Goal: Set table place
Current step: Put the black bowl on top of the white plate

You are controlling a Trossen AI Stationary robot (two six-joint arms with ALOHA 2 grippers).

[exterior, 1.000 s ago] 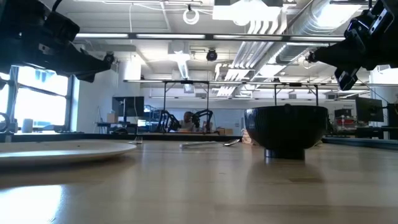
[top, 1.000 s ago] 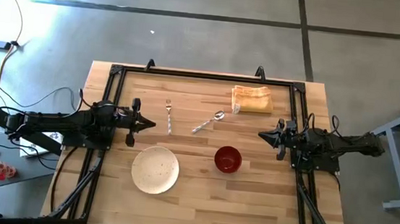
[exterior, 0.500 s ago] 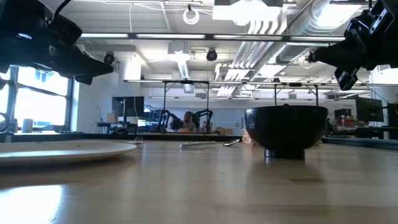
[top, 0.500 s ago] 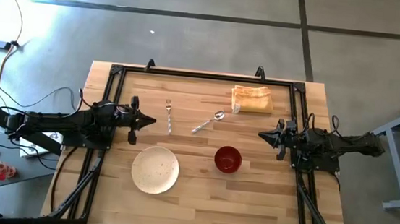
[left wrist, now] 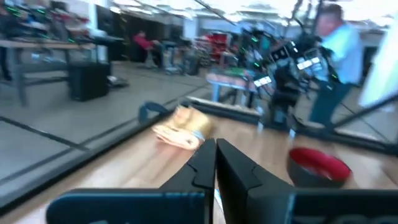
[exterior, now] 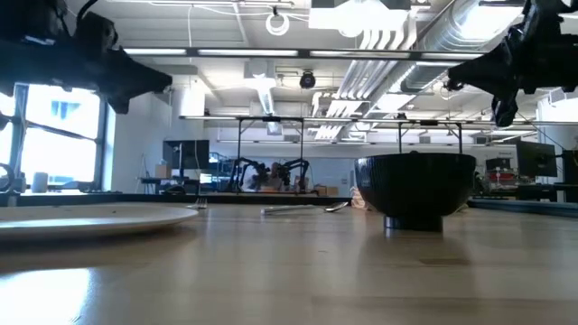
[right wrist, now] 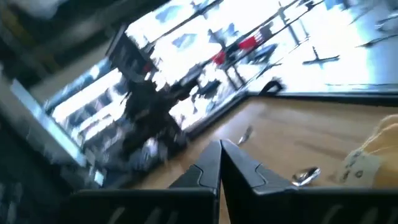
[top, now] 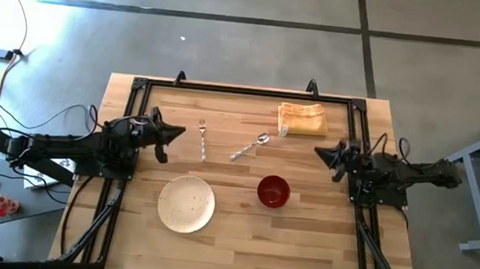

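Left gripper [top: 176,131], jaws closed and empty, hovers just beside the fork [top: 202,140]; right gripper [top: 321,150], jaws closed too, waits beyond the spoon [top: 249,146].

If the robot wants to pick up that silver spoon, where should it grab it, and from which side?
Probably mid-handle, from straight above. The spoon lies flat on the table, slanting, its bowl end toward the folded tan cloth. The thin handle suits a pinch with the fingers set across it. The fork lies well apart, so nothing crowds it. The right gripper looks about as near as the left.
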